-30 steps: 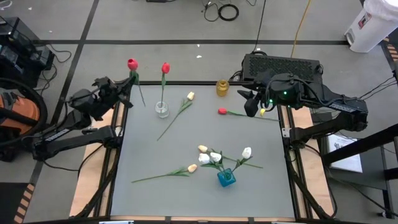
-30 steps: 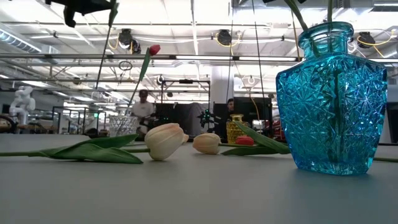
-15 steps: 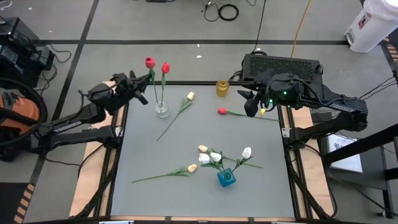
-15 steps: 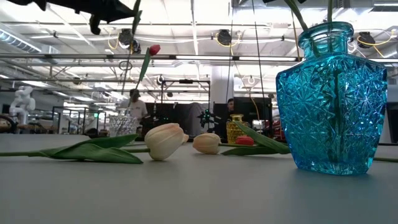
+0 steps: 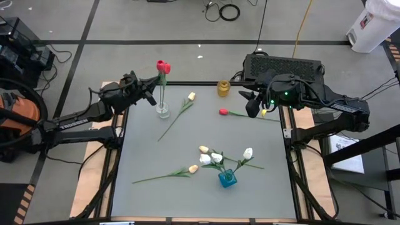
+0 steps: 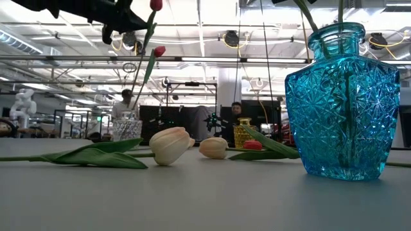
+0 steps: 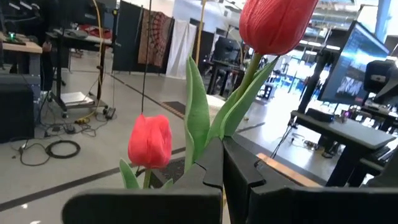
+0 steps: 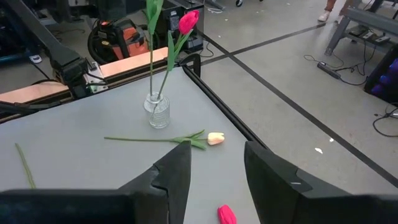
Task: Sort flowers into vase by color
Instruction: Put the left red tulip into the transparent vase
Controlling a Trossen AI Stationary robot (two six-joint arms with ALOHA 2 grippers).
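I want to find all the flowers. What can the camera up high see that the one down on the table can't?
Only the high view shows the right hand, open, waiting by a red tulip lying flat. Only the low view shows people in the room behind. Both show the left hand shut on a red tulip over the clear vase, and the blue vase.

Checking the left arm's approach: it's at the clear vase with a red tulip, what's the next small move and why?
Probably open the left gripper to let go of the stem, already in the clear vase. The left gripper is shut on a red tulip whose head sits beside the red one already in that vase, so it looks in place. The right gripper waits open by the table's far right edge.
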